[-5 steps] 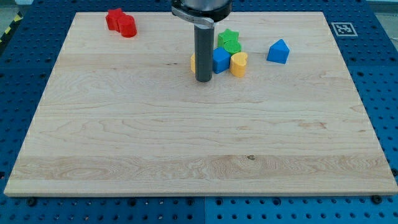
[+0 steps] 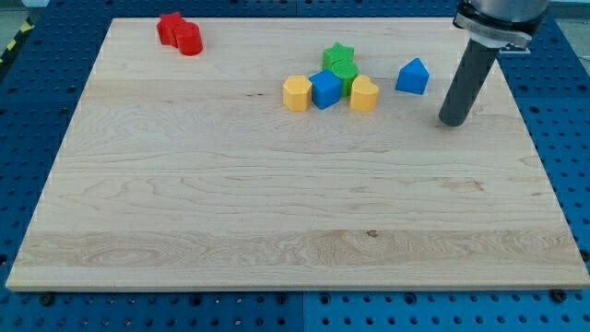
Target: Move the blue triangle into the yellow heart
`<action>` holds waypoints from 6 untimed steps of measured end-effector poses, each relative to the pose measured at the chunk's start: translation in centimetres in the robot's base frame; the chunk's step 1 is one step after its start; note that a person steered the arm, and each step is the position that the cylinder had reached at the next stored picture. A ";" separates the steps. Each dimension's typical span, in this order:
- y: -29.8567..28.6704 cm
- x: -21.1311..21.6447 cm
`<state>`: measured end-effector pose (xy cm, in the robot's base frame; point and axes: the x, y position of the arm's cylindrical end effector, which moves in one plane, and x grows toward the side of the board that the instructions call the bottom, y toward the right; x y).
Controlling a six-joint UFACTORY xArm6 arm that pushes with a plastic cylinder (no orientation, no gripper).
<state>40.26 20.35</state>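
Observation:
The blue triangle (image 2: pixel 413 77) sits on the wooden board at the view's upper right. The yellow heart (image 2: pixel 364 94) lies to its left, a short gap apart, close to a blue cube (image 2: pixel 325 89). My tip (image 2: pixel 451 122) rests on the board to the right of and slightly below the blue triangle, not touching it. The rod rises from there to the view's top right.
A green star (image 2: pixel 339 60) sits above the blue cube. A yellow hexagon-like block (image 2: pixel 296 93) touches the cube's left side. Two red blocks (image 2: pixel 179 32) lie at the board's upper left. The board's right edge (image 2: pixel 527 138) runs near my tip.
My tip has moved from beside the yellow block and blue cube far to the right, past the blue triangle. The yellow heart has shifted slightly right; the yellow block is now uncovered.

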 end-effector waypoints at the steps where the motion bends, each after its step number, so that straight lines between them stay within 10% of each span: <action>1: 0.0 -3.5; 6: -4.7 -7.0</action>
